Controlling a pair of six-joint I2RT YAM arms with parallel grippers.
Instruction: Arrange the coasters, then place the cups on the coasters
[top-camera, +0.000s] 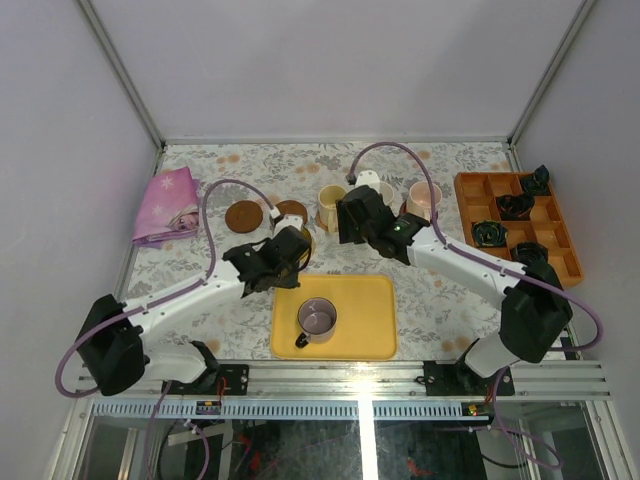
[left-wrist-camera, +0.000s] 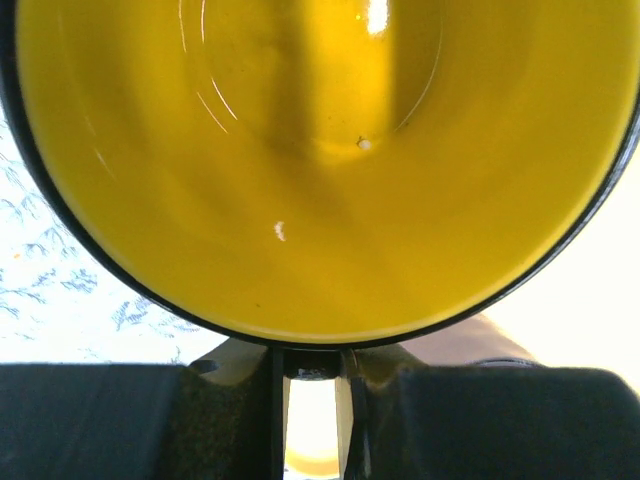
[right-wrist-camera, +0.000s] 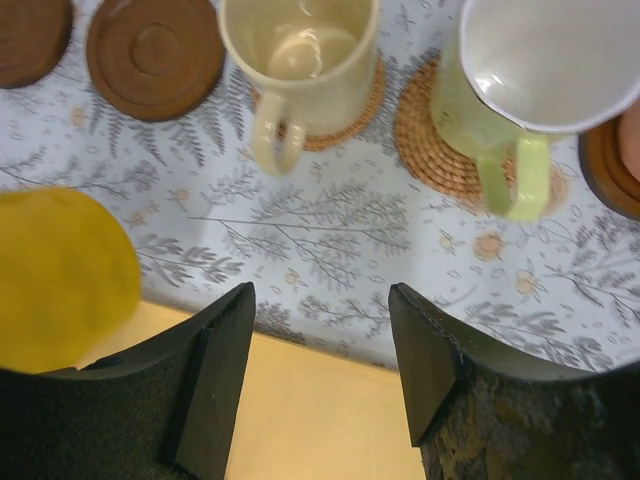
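Note:
My left gripper (top-camera: 294, 243) is shut on the yellow cup (left-wrist-camera: 320, 170), whose inside fills the left wrist view; it hangs just in front of a bare dark brown coaster (top-camera: 291, 211). A second bare brown coaster (top-camera: 243, 215) lies to its left. The cream cup (right-wrist-camera: 300, 50) and the pale green cup (right-wrist-camera: 530, 80) each stand on a tan woven coaster (right-wrist-camera: 425, 140). The pink cup (top-camera: 422, 198) stands at the right on a dark coaster (right-wrist-camera: 610, 165). The purple cup (top-camera: 317, 320) sits on the yellow tray (top-camera: 370, 330). My right gripper (right-wrist-camera: 320, 300) is open and empty above the tray's far edge.
An orange divided tray (top-camera: 500, 210) with small black objects stands at the right. A folded pink cloth (top-camera: 165, 205) lies at the back left. The two arms are close together over the middle of the table.

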